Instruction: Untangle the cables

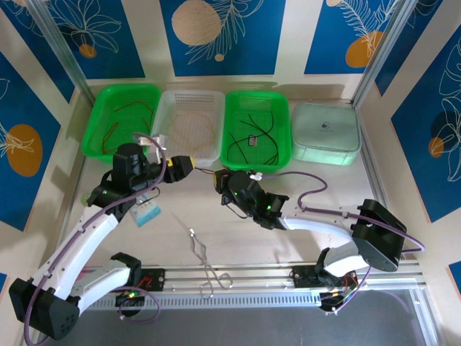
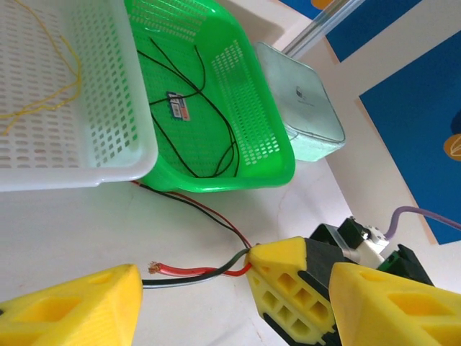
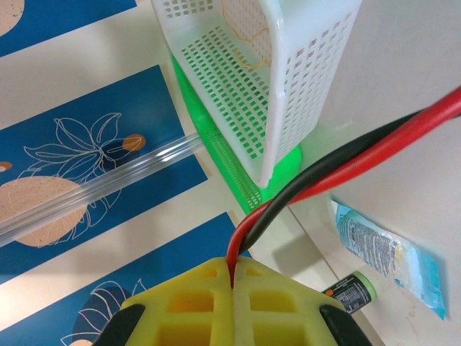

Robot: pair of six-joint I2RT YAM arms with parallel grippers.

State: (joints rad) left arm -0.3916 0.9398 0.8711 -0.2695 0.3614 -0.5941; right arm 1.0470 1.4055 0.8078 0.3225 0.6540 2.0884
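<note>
A paired red and black cable (image 2: 194, 274) is held up above the white table, and its frayed red end (image 2: 153, 268) is free. My right gripper (image 3: 234, 272) is shut on this pair, the red strand pinched in the seam between its yellow fingers (image 2: 288, 292). My left gripper (image 2: 234, 288) is open, its fingers wide on either side of the right gripper's tip, and the black strand runs up to its left finger (image 2: 68, 306). In the top view the two grippers (image 1: 184, 167) (image 1: 220, 180) meet in front of the baskets. Thinner red and black wires (image 2: 191, 207) trail off toward the baskets.
A green basket (image 1: 97, 126) with brownish wires, a white basket (image 1: 167, 137) with a yellow wire and a green basket (image 1: 284, 130) with black wires line the back. A pale lidded box (image 1: 325, 133) is at the right. Silver forceps (image 1: 205, 261) and a blue packet (image 1: 148, 213) lie nearer.
</note>
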